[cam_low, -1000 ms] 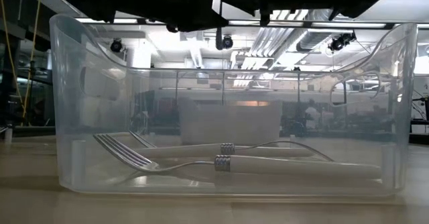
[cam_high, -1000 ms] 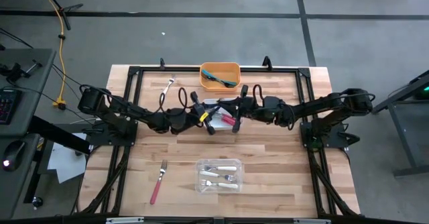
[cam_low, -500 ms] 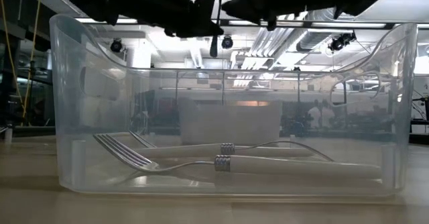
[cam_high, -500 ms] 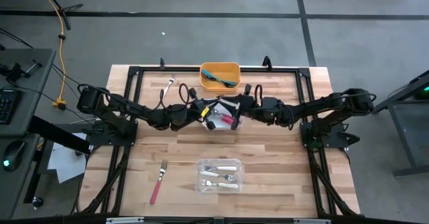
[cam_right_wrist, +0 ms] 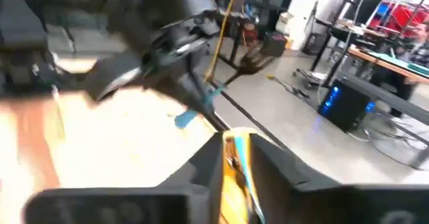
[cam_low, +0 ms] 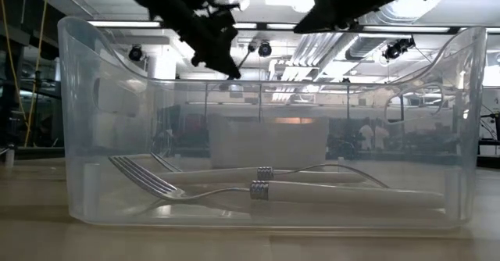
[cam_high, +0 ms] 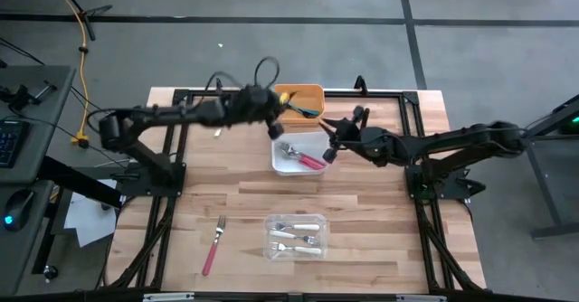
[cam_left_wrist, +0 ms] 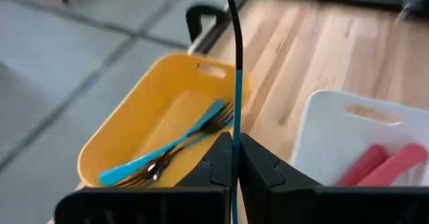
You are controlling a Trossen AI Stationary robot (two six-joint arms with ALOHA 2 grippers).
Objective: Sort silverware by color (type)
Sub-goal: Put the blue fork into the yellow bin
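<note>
You have a slim teal-handled fork (cam_left_wrist: 235, 83) pinched in the closed fingers of the left gripper (cam_high: 271, 117). In the left wrist view it runs as a thin line straight up the middle of the frame, its long axis in line with the fingers. It hangs above the near rim of the orange plastic bin (cam_left_wrist: 120, 140), which sits at the lower left of that frame and already holds teal-handled forks (cam_left_wrist: 164, 153). So the drop spot lies just ahead of and below the jaws.

In the high view, that bin (cam_high: 312, 92) is at upper centre, touching the left gripper's outline. The white plastic bin (cam_high: 280, 162) with pink-handled forks (cam_high: 308, 160) sits just below it. The right gripper (cam_high: 331, 130) hovers beside the white bin, empty as far as you can see; its fingers are slightly open, though whether they are moving cannot be judged. The left arm is nearer the orange bin.

Lower in the frame, one pink-handled fork (cam_high: 213, 245) lies loose on the wooden table (cam_high: 380, 239), pointing up the frame, beside the clear plastic bin (cam_high: 271, 239) of white-handled forks (cam_high: 298, 227).
</note>
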